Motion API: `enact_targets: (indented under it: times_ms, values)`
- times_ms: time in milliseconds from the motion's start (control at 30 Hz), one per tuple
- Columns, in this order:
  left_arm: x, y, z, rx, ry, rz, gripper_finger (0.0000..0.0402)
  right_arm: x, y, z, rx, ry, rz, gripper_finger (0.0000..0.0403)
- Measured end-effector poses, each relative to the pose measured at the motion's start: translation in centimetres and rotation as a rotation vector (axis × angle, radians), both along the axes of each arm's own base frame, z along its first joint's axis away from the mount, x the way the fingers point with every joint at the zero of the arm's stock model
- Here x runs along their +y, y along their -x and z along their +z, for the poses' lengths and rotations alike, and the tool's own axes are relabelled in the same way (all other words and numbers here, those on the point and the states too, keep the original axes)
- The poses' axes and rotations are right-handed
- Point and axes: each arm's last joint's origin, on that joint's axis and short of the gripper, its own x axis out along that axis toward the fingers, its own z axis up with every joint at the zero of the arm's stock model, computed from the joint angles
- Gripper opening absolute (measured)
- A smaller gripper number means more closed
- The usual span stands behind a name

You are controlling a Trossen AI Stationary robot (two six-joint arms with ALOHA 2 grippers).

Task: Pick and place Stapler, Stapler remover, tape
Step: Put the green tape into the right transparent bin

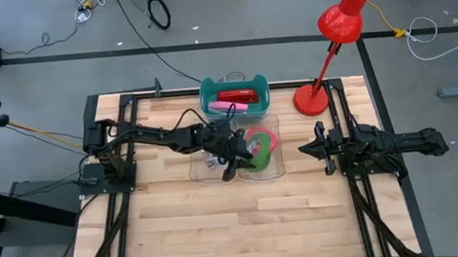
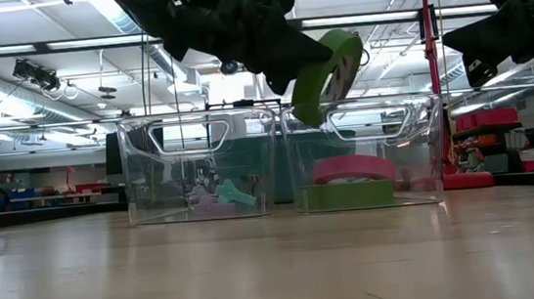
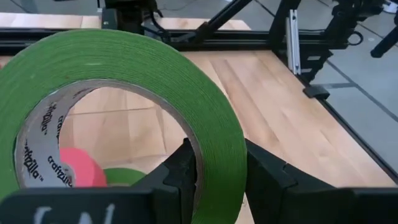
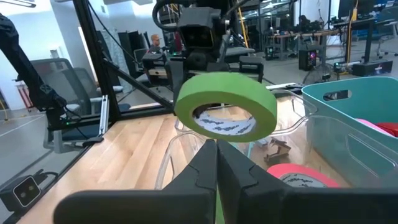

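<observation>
My left gripper (image 1: pixel 240 161) is shut on a green tape roll (image 2: pixel 328 65), held in the air over the right-hand clear bin (image 2: pixel 414 145). The roll also shows in the right wrist view (image 4: pixel 227 106). In that bin a red-pink tape roll (image 2: pixel 352 169) lies flat on a second green roll (image 2: pixel 347 196). The left-hand clear bin (image 2: pixel 151 170) holds small teal and pink items (image 2: pixel 227 195). My right gripper (image 4: pixel 216 163) is shut and empty, waiting at the table's right side (image 1: pixel 307 148). My left gripper holds the green roll by its ring wall (image 3: pixel 221 155), with one finger (image 3: pixel 183 171) inside the open centre and the other finger (image 3: pixel 270 177) outside. The roll is lifted clear and hangs tilted above the bin's rim.
A teal basket (image 1: pixel 208 97) at the table's far edge holds a red stapler (image 1: pixel 234 95) and a pink item. A red desk lamp (image 1: pixel 324 70) stands at the far right. Bare wood lies on the table's near half (image 1: pixel 237 219).
</observation>
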Motion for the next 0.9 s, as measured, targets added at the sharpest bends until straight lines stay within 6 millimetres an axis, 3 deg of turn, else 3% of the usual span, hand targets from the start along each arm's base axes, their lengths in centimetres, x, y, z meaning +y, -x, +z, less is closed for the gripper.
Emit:
enact_targets:
  times_ms: [367,733,900]
  values:
    - [0.02,-0.09,-0.03,-0.001,-0.032,0.064,0.0123,0.00,0.00,0.01,0.000,0.000,0.000,0.0006]
    - [0.02,-0.10,-0.04,0.000,-0.035,0.078,0.0266,0.00,0.00,0.00,0.000,0.000,0.000,0.0006]
    - [0.03,-0.10,-0.04,0.000,-0.035,0.079,0.0299,0.00,0.00,0.00,0.000,0.000,0.000,0.0006]
